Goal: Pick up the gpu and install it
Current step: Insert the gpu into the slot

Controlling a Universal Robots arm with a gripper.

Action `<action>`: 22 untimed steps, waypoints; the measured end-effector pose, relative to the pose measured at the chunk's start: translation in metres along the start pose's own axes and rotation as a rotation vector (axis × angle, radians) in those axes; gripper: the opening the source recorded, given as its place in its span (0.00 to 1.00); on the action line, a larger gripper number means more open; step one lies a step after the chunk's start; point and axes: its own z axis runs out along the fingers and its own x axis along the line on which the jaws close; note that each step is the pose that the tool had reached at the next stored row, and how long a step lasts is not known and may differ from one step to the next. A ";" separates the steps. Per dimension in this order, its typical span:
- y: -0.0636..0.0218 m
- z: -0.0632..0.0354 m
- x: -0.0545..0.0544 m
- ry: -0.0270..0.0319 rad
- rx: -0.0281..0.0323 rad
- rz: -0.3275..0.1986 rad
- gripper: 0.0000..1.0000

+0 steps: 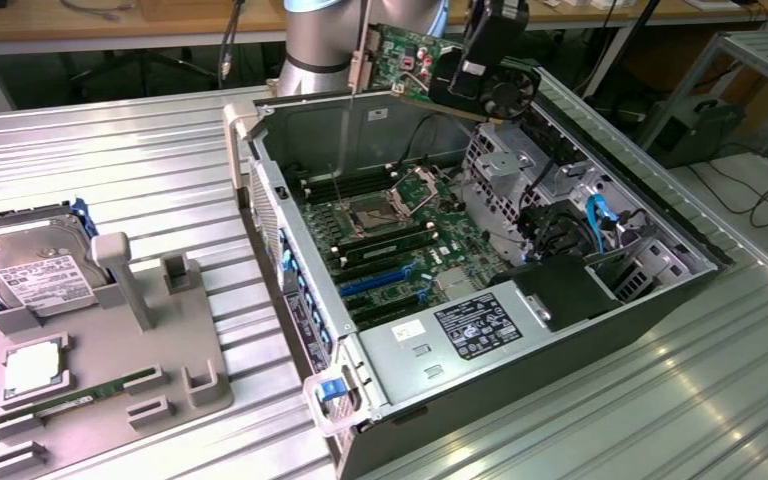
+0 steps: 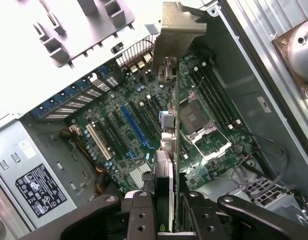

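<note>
The gpu [image 1: 406, 52], a green circuit-board card with a long silver end bracket [image 1: 355, 75], hangs in the air above the back edge of the open computer case [image 1: 264, 150]. My gripper [image 1: 454, 78] is shut on the card's end away from the bracket. In the wrist view the gpu [image 2: 166, 165] runs edge-on away from my gripper [image 2: 166, 200], its bracket [image 2: 181, 27] at the far end. Below it lies the motherboard [image 2: 114, 145] with its blue expansion slot [image 2: 136, 127] and black slots beside it.
A grey fixture tray [image 1: 157, 340] at the exterior view's left holds a hard drive [image 1: 31, 265], a processor [image 1: 35, 368] and a memory stick [image 1: 84, 395]. Inside the case are a processor socket [image 1: 364, 212], blue cables [image 1: 598, 225] and a power supply [image 1: 478, 325].
</note>
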 end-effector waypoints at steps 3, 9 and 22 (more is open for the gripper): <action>0.0000 0.0000 0.000 0.0011 -0.0005 -0.021 0.27; 0.0000 0.0000 0.000 0.0030 -0.0014 -0.060 0.27; 0.0000 0.0000 0.000 0.0075 -0.0035 -0.152 0.27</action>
